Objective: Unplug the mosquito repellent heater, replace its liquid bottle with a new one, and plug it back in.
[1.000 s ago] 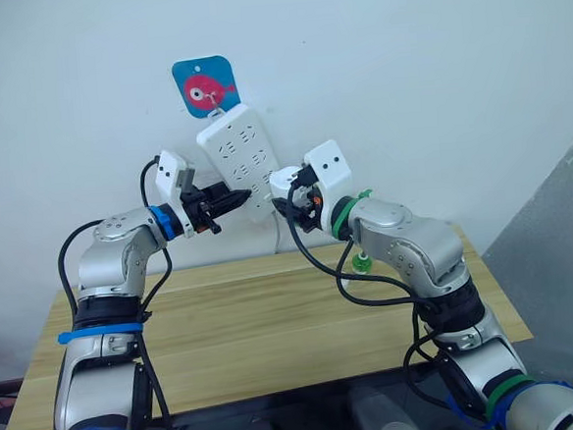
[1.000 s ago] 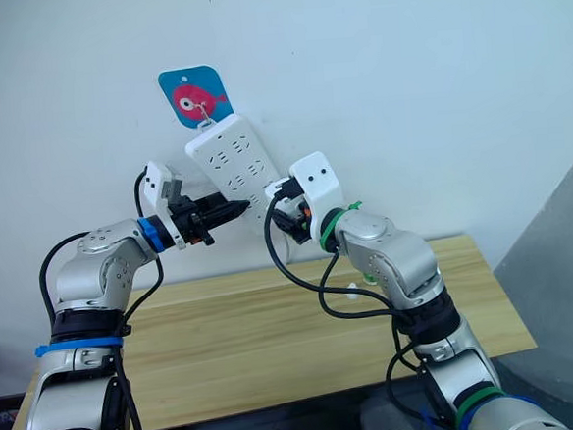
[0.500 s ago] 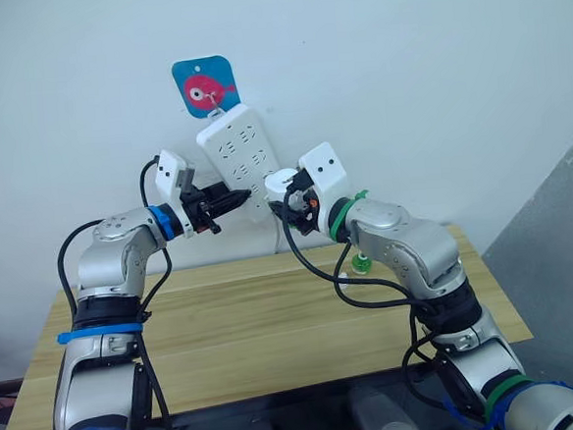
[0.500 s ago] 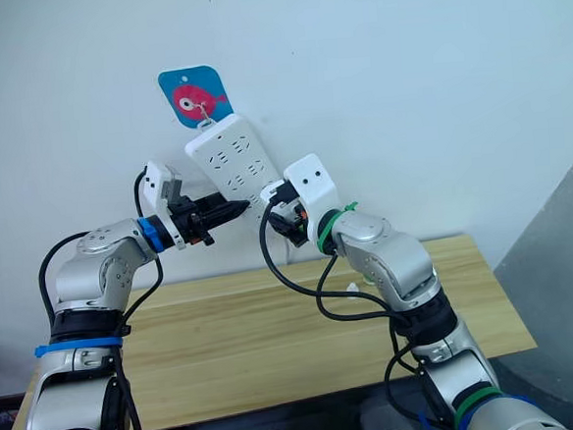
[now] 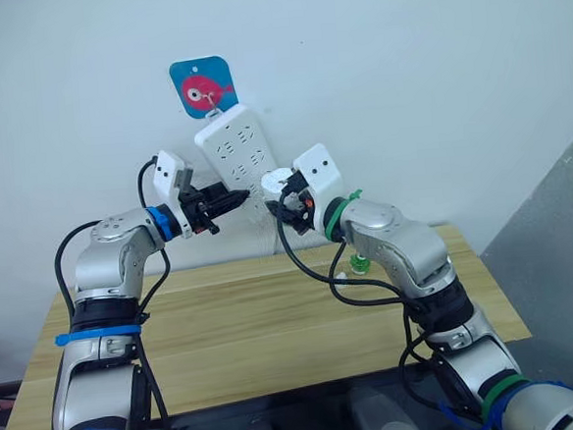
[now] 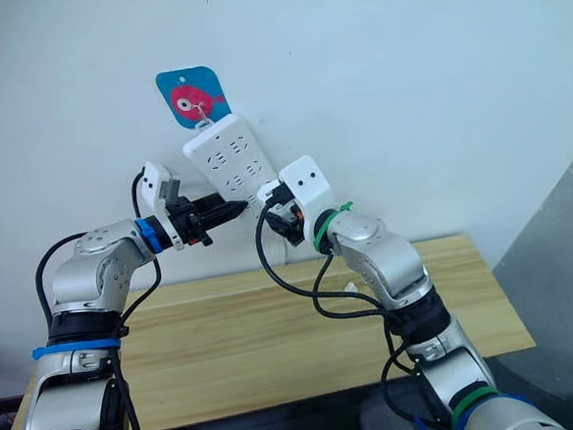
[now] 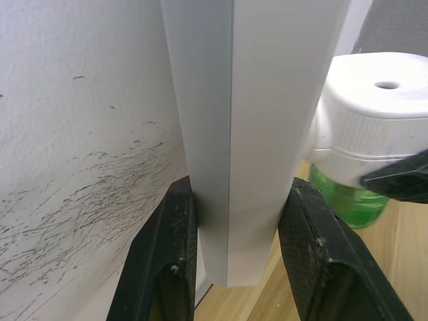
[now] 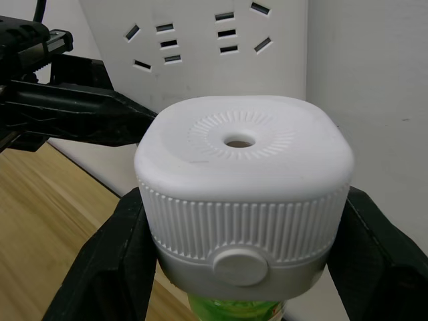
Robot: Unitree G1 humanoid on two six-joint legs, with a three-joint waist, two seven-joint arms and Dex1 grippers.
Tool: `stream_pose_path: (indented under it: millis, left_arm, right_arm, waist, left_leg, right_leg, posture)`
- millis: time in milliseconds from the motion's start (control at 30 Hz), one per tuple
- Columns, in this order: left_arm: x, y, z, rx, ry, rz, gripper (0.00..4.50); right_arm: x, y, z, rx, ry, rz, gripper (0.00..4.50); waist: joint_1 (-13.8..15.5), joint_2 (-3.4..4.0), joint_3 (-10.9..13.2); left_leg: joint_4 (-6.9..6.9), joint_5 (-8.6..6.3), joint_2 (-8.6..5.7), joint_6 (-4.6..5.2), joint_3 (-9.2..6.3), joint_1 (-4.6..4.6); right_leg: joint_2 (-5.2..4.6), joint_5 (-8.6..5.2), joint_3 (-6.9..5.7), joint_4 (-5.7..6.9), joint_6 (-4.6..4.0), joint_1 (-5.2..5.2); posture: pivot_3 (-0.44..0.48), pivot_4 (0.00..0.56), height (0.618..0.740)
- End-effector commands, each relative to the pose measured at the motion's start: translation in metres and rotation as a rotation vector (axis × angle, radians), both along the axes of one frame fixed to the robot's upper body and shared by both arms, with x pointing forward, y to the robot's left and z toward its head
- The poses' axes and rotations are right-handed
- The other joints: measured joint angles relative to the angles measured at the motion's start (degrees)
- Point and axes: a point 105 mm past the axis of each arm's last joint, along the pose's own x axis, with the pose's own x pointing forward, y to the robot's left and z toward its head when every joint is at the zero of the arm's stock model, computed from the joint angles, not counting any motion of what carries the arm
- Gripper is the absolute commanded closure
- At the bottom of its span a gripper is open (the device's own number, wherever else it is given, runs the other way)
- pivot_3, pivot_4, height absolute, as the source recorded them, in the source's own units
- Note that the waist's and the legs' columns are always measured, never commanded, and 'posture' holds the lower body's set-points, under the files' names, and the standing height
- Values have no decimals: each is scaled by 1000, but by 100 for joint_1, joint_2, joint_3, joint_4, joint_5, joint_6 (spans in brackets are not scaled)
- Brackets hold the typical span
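- Right gripper [image 8: 241,267] clamped on heater [image 8: 244,194], green bottle [image 7: 348,197] beneath, held at strip's lower edge.
- Left gripper [image 7: 234,261] closed around strip [image 5: 238,159] bottom end.
- Strip hung tilted against wall [image 5: 434,77], over table [image 5: 235,327].

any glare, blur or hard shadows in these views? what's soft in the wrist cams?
Left eye view: even light, no glare, sharp, soft shadow beside the power strip. Left wrist view: strip edge sharp between the left gripper fingers; heater beyond looks soft. Right wrist view: heater crisp in the right gripper, no glare; table behind blurred.
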Motion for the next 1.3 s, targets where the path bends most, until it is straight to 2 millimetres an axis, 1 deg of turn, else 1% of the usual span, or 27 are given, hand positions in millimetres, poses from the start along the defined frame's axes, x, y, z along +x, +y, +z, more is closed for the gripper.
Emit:
stream_pose_path:
  millis: [33, 400, 600, 733, 833, 967, 1000, 1067, 1167, 1300]
  left_arm:
    - [-4, -10, 8, 18, -33, -39, 3177]
    - [-5, -12, 7, 13, -29, -47, 3177]
    - [-6, -11, 6, 9, -30, -45, 3177]
    - [-5, -10, 6, 7, -31, -39, 3177]
    - [-5, -6, 6, 12, -36, -27, 3177]
    - [-3, -3, 7, 23, -49, -10, 3177]
    - [-2, -3, 7, 25, -52, -5, 3177]
    - [-1, -1, 7, 28, -56, 1, 3178]
    - [1, 2, 7, 39, -66, 18, 3178]
    - [5, 10, 7, 78, -98, 54, 3178]
  right_arm:
    - [-3, 13, 21, 31, -73, 43, 1497]
    - [2, 27, 19, 54, -41, 84, 1497]
    - [5, 31, 21, 67, -35, 102, 1497]
    - [3, 35, 19, 54, -31, 131, 1497]
    - [-2, 36, 22, 70, -26, 162, 1497]
    - [-4, 31, 22, 74, -26, 151, 99]
    - [-5, 29, 21, 64, -26, 152, 0]
    - [-9, 22, 18, 45, -28, 151, 0]
    - [-19, 2, 9, -5, -23, 152, 0]
    - [-54, -24, -5, -95, 7, 274, 0]
  waist:
    - [-9, 0, 0]
    - [-99, 0, 0]
    - [-135, -1, -2]
    - [-144, -1, -3]
    - [-145, -1, -3]
    - [-120, -3, -4]
    - [-110, -3, -4]
    - [-92, -3, -4]
    - [-49, -5, -5]
    - [-2, -5, -5]
  left_leg:
    - [-1, 0, 0, 0, 2, 0]
    - [0, 1, 2, -2, 0, 8]
    - [0, 2, 2, -2, -2, 12]
    - [0, 3, 4, -3, -2, 14]
    - [0, 3, 4, -4, -2, 15]
    - [-1, 3, 2, -4, -10, 9]
    - [-3, 3, 1, -4, -14, 6]
    - [-7, 3, 0, -5, -19, -1]
    - [-13, 2, 0, -4, -25, -8]
    - [-14, 2, -2, -4, -17, -10]
  right_leg:
    - [0, 0, 2, 0, 0, 0]
    - [2, 1, 0, 7, -1, 3]
    - [2, 1, -1, 11, -1, 5]
    - [4, 4, -1, 13, -5, 4]
    - [4, 4, -1, 13, -5, 4]
    - [3, 4, -6, 13, -5, 3]
    - [1, 4, -9, 10, -6, 3]
    - [-6, 4, -13, 0, -5, 0]
    - [-19, -1, -14, -9, 2, -2]
    - [-30, -6, -9, -13, 8, -1]
  posture:
    - [-213, 67, 740]
    - [-212, 66, 740]
    - [-194, 58, 740]
    - [-191, 55, 740]
    - [-192, 54, 740]
    - [-194, 52, 740]
    - [-194, 51, 740]
    - [-195, 52, 740]
    - [-195, 54, 740]
    - [-202, 60, 740]
